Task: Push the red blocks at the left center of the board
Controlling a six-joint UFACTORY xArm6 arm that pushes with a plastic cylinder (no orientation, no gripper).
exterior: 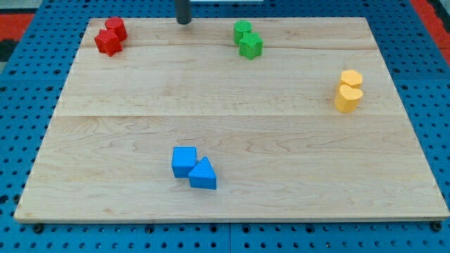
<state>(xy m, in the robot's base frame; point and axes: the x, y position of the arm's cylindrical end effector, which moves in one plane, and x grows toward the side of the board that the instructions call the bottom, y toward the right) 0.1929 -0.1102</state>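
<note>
Two red blocks sit touching at the board's top left: a red cylinder and a red star-shaped block just below and left of it. My tip is at the view's top, near the board's top edge. It stands well to the right of the red blocks and to the left of the green blocks. It touches no block.
Two green blocks sit touching at top centre-right. Two yellow blocks sit touching at the right. A blue cube and a blue triangular block touch at bottom centre. The wooden board lies on a blue pegboard.
</note>
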